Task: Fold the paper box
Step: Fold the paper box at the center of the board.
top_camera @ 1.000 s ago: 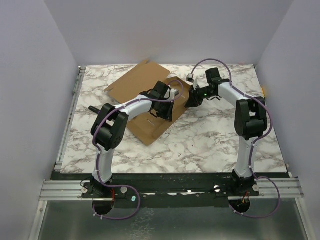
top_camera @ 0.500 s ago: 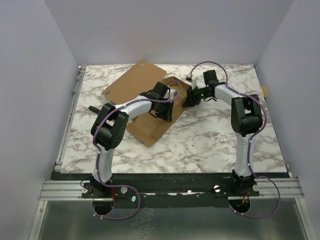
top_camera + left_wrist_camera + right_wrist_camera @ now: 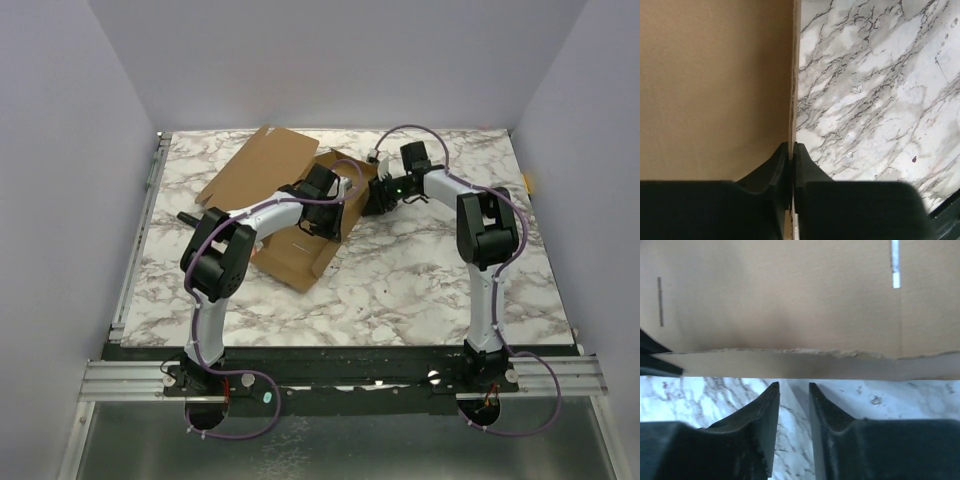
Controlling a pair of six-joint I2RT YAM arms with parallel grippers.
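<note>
Paper box [image 3: 296, 256]: brown die-cut sheet was laid on the table [image 3: 430, 280], left of centre; long axis ran from the near-centre corner diagonally to the far left.
Near corner: a short flap seemed to be turned up at the near-right end; the fold could not be made out clearly.
Left gripper [image 3: 792, 146]: jaws were brought down to a hairline on the sheet's right-hand edge; cardboard was pinched edge-on between them, with bare marble just to its right.
Right gripper [image 3: 793, 387]: jaws were set narrow, with a small gap and nothing in it; a raised cardboard edge lay crosswise just ahead of the fingertips, and no contact was seen.
Key relation: the paper box lay to the left of the right gripper and under the left arm, which was reached across it; the left gripper was nearer the sheet's middle, the right gripper at its far-right flap. The coming fold was judged to turn on that flap edge being met square-on.
Far panel [image 3: 262, 165]: it was tilted up off the table at the far-left end.
Slit [image 3: 895, 262]: one pale slot was seen in the panel beyond the raised edge.
Hidden: the centre of the sheet was covered by the left arm from above; creases and tabs there could not be told. A dark shape at the left margin of the right wrist view was cut off and not identified.
</note>
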